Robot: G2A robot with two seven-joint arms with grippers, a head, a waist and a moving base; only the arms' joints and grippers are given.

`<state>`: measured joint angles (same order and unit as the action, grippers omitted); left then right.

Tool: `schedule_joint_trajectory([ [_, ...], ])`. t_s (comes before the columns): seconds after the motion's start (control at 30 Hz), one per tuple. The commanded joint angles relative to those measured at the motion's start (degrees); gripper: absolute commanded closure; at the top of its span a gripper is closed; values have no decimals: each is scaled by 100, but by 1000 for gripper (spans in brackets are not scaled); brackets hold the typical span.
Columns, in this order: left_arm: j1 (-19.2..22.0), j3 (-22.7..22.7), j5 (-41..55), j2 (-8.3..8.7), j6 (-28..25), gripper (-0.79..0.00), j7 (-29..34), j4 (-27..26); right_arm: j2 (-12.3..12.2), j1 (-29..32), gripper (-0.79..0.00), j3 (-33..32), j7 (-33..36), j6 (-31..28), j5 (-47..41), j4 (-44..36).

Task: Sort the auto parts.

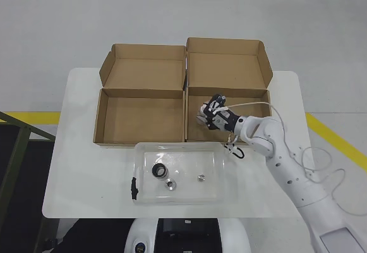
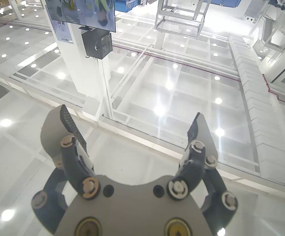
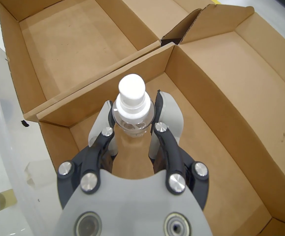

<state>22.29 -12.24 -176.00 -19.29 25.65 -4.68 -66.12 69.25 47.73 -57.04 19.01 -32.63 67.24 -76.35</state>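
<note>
The right gripper (image 3: 133, 110) is clamped on a small part (image 3: 132, 99). The part has a clear body pinched between the two fingers and a white cap that sticks out past the fingertips. Gripper and part sit inside the right box (image 1: 256, 104). The brown floor of that box lies right under them, and its wall toward the left box (image 1: 142, 120) is just ahead of the cap. Whether the part touches the floor cannot be told. The left box lies just past that wall, open and side by side with the right one. Behind the gripper, toward the robot, a clear tray (image 1: 177, 147) stands on the table (image 1: 76, 126). It holds a dark ring (image 1: 161, 170) and two smaller metal pieces (image 1: 170, 185), all well apart from the fingers. The left gripper (image 2: 131, 114) points up at the ceiling with its jaws spread wide and nothing between them.
</note>
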Motion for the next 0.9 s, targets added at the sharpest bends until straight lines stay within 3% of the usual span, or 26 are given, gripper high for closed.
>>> schedule_joint_trajectory([
  [0.0,0,0,0,0,0,-785,0,0,9,-7,-785,13,-19,-4,-22,21],
  [0.17,0,0,0,0,0,-785,0,0,-6,40,-785,-100,-105,-7,-84,-172],
  [0.33,0,0,0,0,0,-785,0,0,-98,292,-785,-406,-90,-60,29,-904],
  [0.67,0,0,0,0,0,-785,0,0,-365,1353,-785,-1112,566,-839,97,-2980],
  [0.87,0,0,0,0,0,-785,0,0,-491,2099,-785,-1325,872,-1276,200,-3799],
])
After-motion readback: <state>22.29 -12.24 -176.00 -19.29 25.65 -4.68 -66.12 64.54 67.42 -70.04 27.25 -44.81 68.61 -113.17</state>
